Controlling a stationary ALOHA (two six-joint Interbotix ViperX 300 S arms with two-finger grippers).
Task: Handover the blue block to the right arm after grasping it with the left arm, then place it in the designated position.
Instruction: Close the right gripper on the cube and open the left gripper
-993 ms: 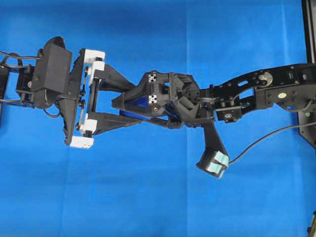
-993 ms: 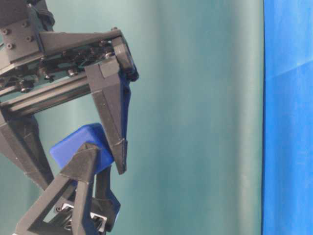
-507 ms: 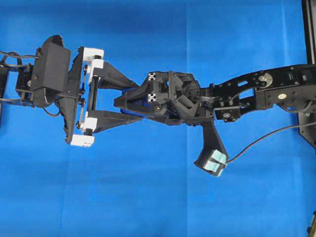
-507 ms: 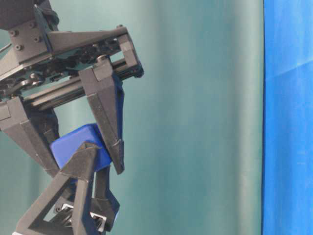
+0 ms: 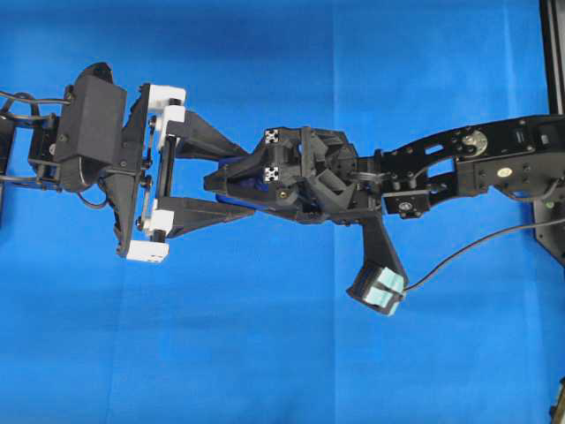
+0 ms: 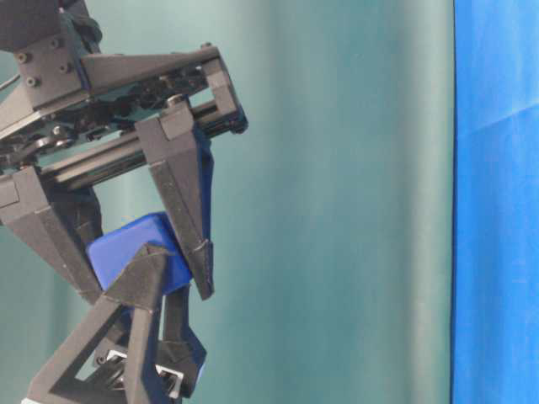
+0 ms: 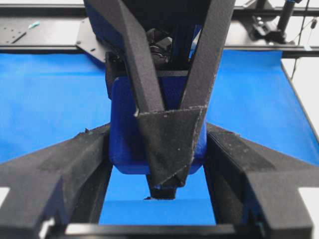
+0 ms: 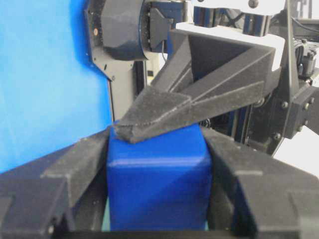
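The blue block (image 6: pixel 126 248) hangs in mid-air where the two grippers meet. In the left wrist view the blue block (image 7: pixel 124 129) sits between my left gripper's (image 7: pixel 157 134) two fingers, which lie against its sides. The right gripper's fingers cross it from above and below. In the right wrist view my right gripper (image 8: pixel 157 149) is shut on the blue block (image 8: pixel 157 184), and a left finger tip rests on its top edge. From overhead the left gripper (image 5: pixel 243 184) and right gripper (image 5: pixel 221 181) interlock and hide the block.
Blue cloth (image 5: pixel 265 353) covers the table below both arms. A black frame post (image 5: pixel 552 53) stands at the right edge. A cable (image 5: pixel 477 247) trails from the right arm's teal-patched camera (image 5: pixel 380 287). A teal backdrop (image 6: pixel 337 210) fills the table-level view.
The right gripper's fingers closed in on the block's sides between one second and half a second ago. Nothing has visibly moved since then.
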